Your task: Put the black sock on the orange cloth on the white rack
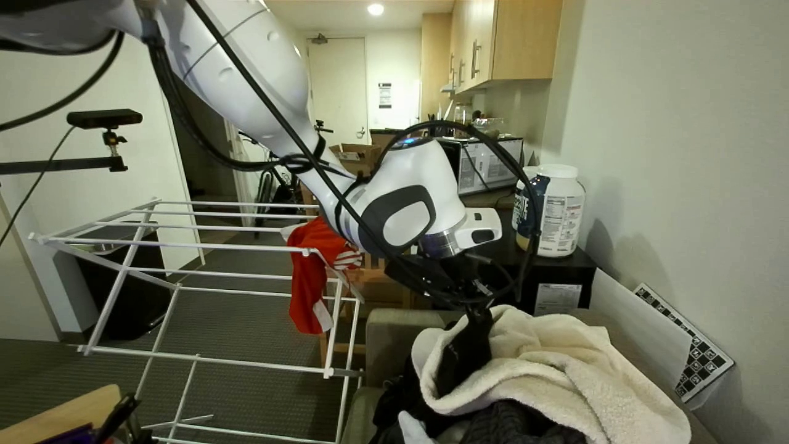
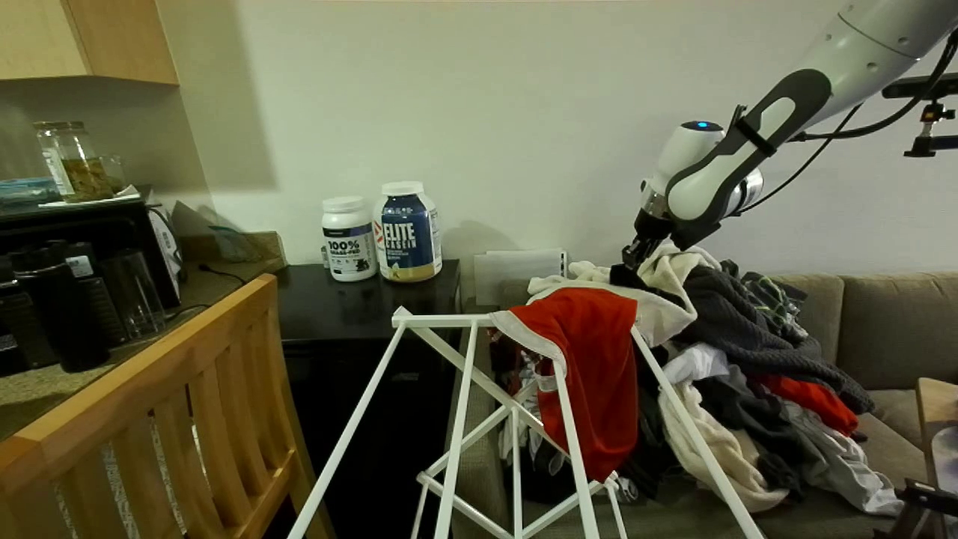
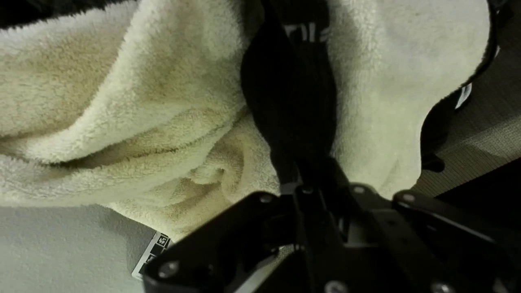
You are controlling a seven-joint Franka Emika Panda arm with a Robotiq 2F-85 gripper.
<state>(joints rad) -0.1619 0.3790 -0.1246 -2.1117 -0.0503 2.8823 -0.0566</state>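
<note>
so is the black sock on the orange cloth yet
No, the gripper holds the black sock near the cream towel, off the orange cloth.

In an exterior view, the cloth [image 1: 307, 287] hangs over the rack [image 1: 197, 359], left of the sock [image 1: 463, 354] against the towel [image 1: 570, 373].

Yellowish indoor light fills both exterior views: in an exterior view a round ceiling downlight [image 1: 375, 9] glows nearly white and the far door [image 1: 338, 92] stands pale, while the carpet [image 1: 234, 327] falls dark. Soft-edged shadows lie on the plain wall [image 2: 524, 127], beside the wall cabinet [image 2: 123, 37] and right of the casein tub [image 2: 409, 233]. In the wrist view, dimmer and softer, the cream towel [image 3: 183, 93] takes the light, the black sock [image 3: 291, 97] sinks to near-uniform black, and the foreground gripper [image 3: 313, 174] is blurred.
</note>
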